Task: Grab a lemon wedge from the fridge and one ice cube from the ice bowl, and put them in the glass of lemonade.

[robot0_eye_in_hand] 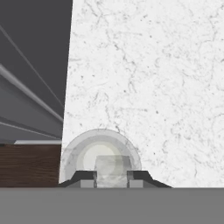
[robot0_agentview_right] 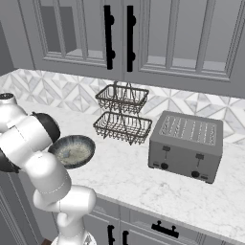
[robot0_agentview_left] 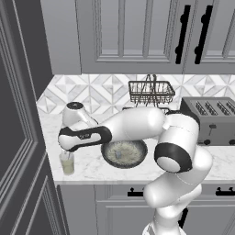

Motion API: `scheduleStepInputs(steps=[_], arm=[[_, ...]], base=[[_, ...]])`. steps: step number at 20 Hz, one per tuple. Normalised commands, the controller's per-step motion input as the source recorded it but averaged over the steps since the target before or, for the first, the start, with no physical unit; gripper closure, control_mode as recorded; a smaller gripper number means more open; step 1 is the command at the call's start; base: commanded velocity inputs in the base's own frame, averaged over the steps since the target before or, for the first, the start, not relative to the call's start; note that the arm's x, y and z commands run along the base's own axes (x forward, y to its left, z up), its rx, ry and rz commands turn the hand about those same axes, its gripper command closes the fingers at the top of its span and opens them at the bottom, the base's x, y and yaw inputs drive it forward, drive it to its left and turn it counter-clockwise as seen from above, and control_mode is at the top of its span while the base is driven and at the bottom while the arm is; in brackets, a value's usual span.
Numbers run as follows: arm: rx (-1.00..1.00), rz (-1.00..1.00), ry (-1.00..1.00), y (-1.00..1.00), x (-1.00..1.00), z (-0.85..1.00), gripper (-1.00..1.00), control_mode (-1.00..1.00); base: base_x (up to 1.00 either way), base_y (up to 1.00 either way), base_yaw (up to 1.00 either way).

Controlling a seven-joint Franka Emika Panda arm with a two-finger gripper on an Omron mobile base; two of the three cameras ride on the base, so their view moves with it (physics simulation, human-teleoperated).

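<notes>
The glass of lemonade stands upright on the white marble counter, close to its front left corner, with pale yellow-green liquid in its lower part. In the hand view the glass is seen from straight above as a clear ring near the counter's edge. Directly over it hangs the gripper, its 2 dark fingertips set narrowly on either side of a pale translucent ice cube, which they hold pinched between them above the mouth of the glass. In the left base view the gripper points down just above the glass rim.

Just to the right of the glass sits the ice bowl, dark grey outside and speckled whitish inside; part of the arm crosses in front of it. The bowl also shows from the right base view, near the counter's front.

Behind the bowl, against the patterned backsplash, stands a 2-tier wire basket. A grey toaster sits well to its right. Panelled grey cabinets with black handles hang above.
</notes>
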Motion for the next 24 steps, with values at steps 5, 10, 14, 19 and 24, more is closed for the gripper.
scheduleStepInputs(steps=[5,10,14,19,24], arm=[[0.00,0.00,0.00,0.00,0.00,0.00,-1.00,-1.00],[0.00,0.00,0.00,0.00,0.00,0.00,-1.00,-1.00],[0.00,0.00,-0.01,0.00,0.00,0.00,-1.00,-1.00],[0.02,0.00,-0.04,-0.06,-0.05,0.00,-1.00,-1.00],[0.05,0.00,-0.02,-0.21,-0.12,0.00,-1.00,-1.00]], base=[[0.00,0.00,0.00],[0.00,0.00,0.00],[0.00,0.00,0.00],[0.00,0.00,0.00],[0.00,0.00,0.00]])
